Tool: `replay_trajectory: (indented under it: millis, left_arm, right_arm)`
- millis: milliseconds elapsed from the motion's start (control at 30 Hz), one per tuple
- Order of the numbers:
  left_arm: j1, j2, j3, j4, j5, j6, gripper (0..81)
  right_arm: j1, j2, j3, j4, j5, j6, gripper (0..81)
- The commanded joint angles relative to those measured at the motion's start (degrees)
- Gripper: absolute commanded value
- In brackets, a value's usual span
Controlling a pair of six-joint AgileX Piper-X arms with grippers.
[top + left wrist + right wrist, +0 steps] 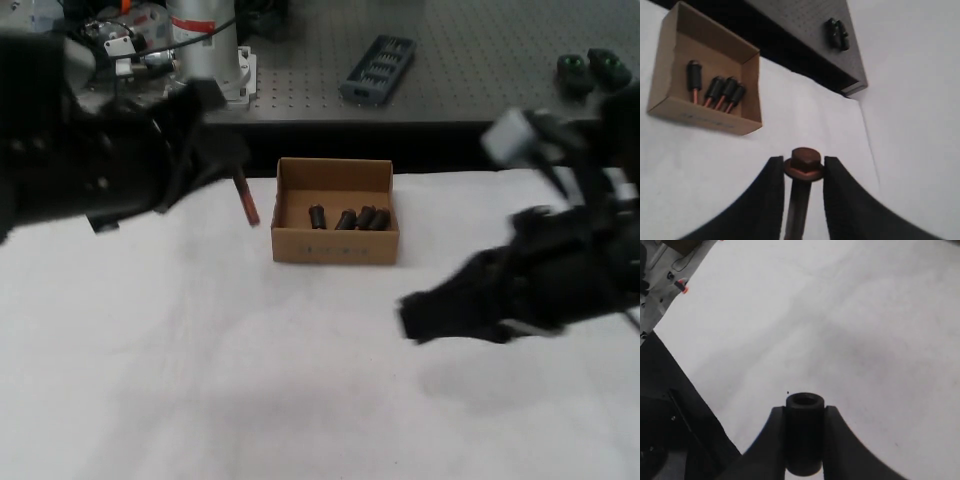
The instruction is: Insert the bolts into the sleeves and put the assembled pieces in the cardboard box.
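The left hand [803, 166] pinches a copper-coloured bolt [800, 205] at its head end, above the bench [250, 390] just left of the box [335, 246]. The right hand [805, 412] pinches a black sleeve [804, 440] over the white bench, right of the box and nearer the camera. Four assembled pieces [348, 217] lie in the box.

The cardboard box [335, 243] sits on the tabletop [250, 380] with four assembled pieces [350, 218] inside. Just left of it, the left fingers [765, 200] hold a bolt [246, 203]. The sleeve [804, 432], between the right fingers [767, 450], is right of the box and nearer.
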Motion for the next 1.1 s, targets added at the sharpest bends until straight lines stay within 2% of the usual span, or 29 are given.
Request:
replay_trajectory:
  millis: [0, 167, 333, 633, 1067]
  left_arm:
    - [1.40, -3.17, -0.20, -1.69, 4.33, 0.70, 0.6]
    - [2.43, -6.05, -0.20, -1.69, 6.96, 3.81, 0.6]
    - [2.41, -7.98, -0.20, -1.69, 8.65, 5.03, 0.6]
    - [2.41, -8.92, -0.20, -1.59, 11.10, 4.61, 0.6]
    - [2.29, -8.92, -0.20, -1.59, 14.49, 4.06, 0.6]
  right_arm:
    - [1.09, 1.70, -0.18, -5.26, -1.65, 1.46, 2.8]
    - [2.71, 6.30, -0.18, -17.29, -6.76, 8.74, 2.8]
    - [3.90, 8.44, -0.18, -25.64, -7.42, 12.53, 2.8]
    - [3.93, 8.48, -0.18, -34.28, -10.56, 12.21, 2.8]
    - [3.93, 10.58, -0.18, -34.85, -11.65, 10.92, 2.8]
